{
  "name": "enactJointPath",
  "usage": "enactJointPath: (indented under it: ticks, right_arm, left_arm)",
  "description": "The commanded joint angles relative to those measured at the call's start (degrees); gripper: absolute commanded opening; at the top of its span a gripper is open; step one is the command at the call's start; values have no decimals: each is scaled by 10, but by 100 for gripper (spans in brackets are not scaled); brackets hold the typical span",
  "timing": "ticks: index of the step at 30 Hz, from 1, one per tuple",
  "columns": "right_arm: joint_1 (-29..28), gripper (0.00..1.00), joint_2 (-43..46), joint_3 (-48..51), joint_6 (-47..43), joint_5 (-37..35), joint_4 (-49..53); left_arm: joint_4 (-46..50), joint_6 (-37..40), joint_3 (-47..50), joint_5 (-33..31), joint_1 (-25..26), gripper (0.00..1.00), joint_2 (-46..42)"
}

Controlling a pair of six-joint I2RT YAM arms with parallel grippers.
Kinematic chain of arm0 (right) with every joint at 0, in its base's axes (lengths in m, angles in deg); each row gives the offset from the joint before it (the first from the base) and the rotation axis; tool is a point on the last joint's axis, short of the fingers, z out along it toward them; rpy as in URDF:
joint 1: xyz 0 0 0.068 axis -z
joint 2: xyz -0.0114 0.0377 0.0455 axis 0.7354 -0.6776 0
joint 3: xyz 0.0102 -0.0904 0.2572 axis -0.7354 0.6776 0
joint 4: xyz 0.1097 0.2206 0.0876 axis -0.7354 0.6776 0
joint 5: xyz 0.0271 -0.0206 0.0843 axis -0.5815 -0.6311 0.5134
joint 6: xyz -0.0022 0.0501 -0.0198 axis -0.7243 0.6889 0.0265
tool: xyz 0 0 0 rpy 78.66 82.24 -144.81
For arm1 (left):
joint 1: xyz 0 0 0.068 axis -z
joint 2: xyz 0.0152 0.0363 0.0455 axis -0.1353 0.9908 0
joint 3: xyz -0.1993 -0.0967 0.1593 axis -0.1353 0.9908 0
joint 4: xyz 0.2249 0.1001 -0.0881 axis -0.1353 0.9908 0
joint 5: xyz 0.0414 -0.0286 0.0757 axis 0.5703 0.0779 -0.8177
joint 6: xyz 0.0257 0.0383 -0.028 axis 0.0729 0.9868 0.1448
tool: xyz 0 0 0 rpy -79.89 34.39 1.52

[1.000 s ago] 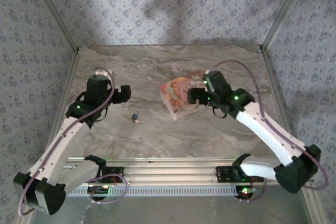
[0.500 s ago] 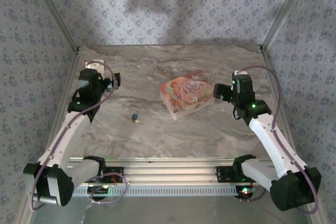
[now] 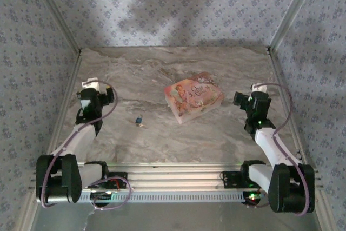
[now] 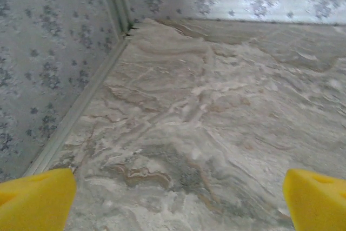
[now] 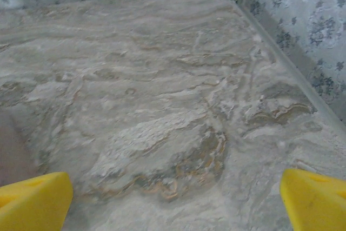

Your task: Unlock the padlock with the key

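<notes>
- The padlock (image 3: pixel 139 118) lies on the marble-patterned table (image 3: pixel 162 63), left of the pink box (image 3: pixel 193 98) and slightly nearer the robot, well apart from the box
- The key (image 3: pixel 142 125) shows as a pale speck just beside the padlock, on the side away from the pink box's far edge; it is too small to tell whether the two touch
- The padlock looks light, rigid and smooth-sided, so it will likely skid or spin on the slick top if nudged from one side; a grip across the flat blue body, leaving the shackle and keyhole end free, seems the safest hold
- The key looks thinner and lighter and lies flat, so it probably wants a pinch at its head with the blade left sticking out; it could easily flick away
- The left gripper (image 3: pixel 110 94) sits far left of the pink box, beyond the padlock, with its arm folded back low; in the left wrist view its yellow pads (image 4: pixel 35 198) stand at opposite edges with bare table between, so the jaws are spread wide and empty
- The right gripper (image 3: pixel 238 99) sits right of the pink box, near its right corner without touching, with its arm likewise folded low; the right pads (image 5: pixel 32 198) are spread just as far apart and hold nothing
</notes>
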Motion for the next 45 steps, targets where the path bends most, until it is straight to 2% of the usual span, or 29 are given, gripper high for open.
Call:
enactJointPath:
  ticks: [1, 8, 17, 24, 28, 32, 33, 34, 35, 45]
  right_arm:
    - [23, 100, -21, 43, -11, 25, -157]
    - [28, 100, -89, 81, -28, 57, -275]
    - [29, 100, -187, 117, -29, 58, -420]
    - [25, 100, -269, 112, -26, 45, -484]
    - [17, 100, -268, 91, -34, 37, -445]
    - [-6, 100, -275, 42, -56, 8, -363]
    - [-8, 100, -275, 42, -57, 10, -364]
    - [-6, 100, -275, 42, -56, 15, -365]
    - [-6, 100, -275, 42, -56, 15, -364]
    - [-8, 100, -275, 43, -57, 13, -365]
  left_arm:
    - [-109, -8, 35, -2, -3, 98, 15]
    - [-233, -14, 93, 26, -4, 98, 59]
    - [-285, 4, 131, 77, -3, 98, 51]
    - [-316, 10, 132, 108, -3, 98, 111]
    - [-336, 16, 114, 101, -4, 98, 164]
    - [-340, 15, 76, 100, -3, 98, 236]
    - [-272, 15, 52, 101, -3, 98, 228]
    - [-253, 12, 36, 108, -7, 98, 229]
    - [-273, 6, 45, 107, -12, 98, 232]
    - [-264, 2, 42, 98, -11, 98, 230]
